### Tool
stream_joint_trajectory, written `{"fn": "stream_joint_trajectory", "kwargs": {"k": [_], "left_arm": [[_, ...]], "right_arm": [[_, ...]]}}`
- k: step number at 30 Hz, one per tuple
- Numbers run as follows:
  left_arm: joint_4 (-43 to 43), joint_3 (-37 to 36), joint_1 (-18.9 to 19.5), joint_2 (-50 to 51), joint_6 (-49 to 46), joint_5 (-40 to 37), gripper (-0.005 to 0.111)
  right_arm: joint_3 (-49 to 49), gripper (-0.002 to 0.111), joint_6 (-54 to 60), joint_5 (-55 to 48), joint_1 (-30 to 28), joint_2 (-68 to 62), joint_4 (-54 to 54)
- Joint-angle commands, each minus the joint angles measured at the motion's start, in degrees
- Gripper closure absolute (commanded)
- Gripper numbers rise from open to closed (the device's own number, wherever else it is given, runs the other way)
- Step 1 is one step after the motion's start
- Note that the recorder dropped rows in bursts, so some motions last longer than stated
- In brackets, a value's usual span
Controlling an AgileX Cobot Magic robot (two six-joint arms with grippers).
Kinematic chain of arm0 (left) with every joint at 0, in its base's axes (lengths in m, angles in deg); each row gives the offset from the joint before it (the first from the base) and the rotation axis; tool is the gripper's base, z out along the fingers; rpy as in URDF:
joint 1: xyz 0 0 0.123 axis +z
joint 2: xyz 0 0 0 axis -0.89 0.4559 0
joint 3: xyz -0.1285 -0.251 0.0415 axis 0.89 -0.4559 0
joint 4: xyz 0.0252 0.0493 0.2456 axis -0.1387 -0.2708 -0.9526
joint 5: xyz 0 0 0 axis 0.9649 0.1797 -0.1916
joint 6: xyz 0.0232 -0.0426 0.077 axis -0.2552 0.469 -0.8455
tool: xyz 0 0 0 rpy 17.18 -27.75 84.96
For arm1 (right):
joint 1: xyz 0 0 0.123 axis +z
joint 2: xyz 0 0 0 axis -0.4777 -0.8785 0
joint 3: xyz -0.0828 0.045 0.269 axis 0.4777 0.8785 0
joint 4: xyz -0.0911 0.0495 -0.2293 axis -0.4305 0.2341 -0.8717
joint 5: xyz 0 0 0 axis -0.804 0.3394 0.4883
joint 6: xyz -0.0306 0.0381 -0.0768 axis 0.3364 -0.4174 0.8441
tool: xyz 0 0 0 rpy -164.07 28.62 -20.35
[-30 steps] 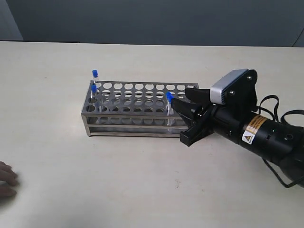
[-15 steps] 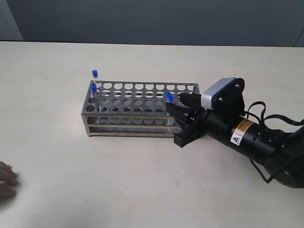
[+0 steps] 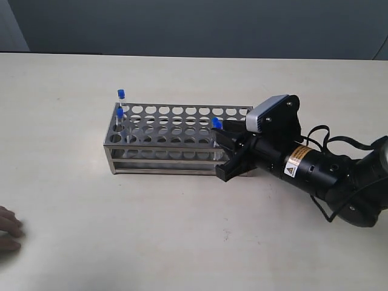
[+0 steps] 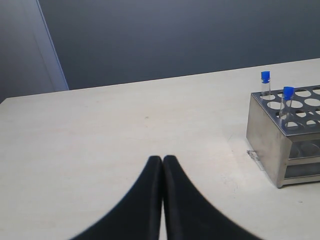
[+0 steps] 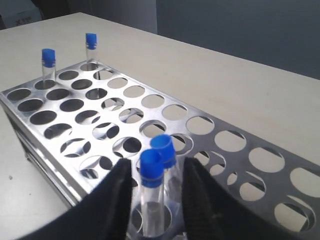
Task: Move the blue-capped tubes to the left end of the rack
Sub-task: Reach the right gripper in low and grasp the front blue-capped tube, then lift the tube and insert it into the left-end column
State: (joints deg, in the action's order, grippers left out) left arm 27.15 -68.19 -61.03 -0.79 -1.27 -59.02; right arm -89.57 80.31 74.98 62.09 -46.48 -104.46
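Note:
The silver rack [image 3: 176, 138] lies mid-table. Two blue-capped tubes [image 3: 121, 94] [image 3: 120, 114] stand in holes at its left end, and they show too in the left wrist view [image 4: 265, 82] [image 4: 287, 98]. Two more blue-capped tubes [image 5: 151, 172] [image 5: 163, 148] stand close together near the rack's front edge, right of its middle. The blue caps [image 3: 216, 123] of that pair overlap in the exterior view. My right gripper [image 5: 156, 167] is open, one finger on each side of this pair. My left gripper [image 4: 162, 161] is shut on nothing, over bare table left of the rack [image 4: 265, 135].
The tips of my left gripper show above the table at the left edge of the exterior view. The right arm's black body and cable [image 3: 321, 173] lie low over the table to the right of the rack.
My right gripper has moved left and lower, from just off the rack's right front to its fingers straddling the tubes there. The tubes and the rack have stayed put.

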Motion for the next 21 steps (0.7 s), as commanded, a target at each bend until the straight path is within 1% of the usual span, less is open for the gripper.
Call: {"fn": "stream_joint_trajectory", "kwargs": {"k": [1, 10, 17, 21], "left_arm": [[0.30, 0.30, -0.25, 0.20, 0.04, 0.48, 0.106], [0.30, 0.30, -0.25, 0.20, 0.04, 0.48, 0.106], [0.30, 0.30, -0.25, 0.20, 0.04, 0.48, 0.106], [0.30, 0.30, -0.25, 0.20, 0.04, 0.48, 0.106]], "right_arm": [[-0.16, 0.108, -0.53, 0.10, 0.15, -0.01, 0.14], [-0.16, 0.108, -0.78, -0.16, 0.15, 0.44, -2.05], [-0.16, 0.108, -1.24, -8.53, 0.15, 7.22, -2.38], [-0.16, 0.108, -1.24, -10.53, 0.15, 12.33, -2.38]]}}
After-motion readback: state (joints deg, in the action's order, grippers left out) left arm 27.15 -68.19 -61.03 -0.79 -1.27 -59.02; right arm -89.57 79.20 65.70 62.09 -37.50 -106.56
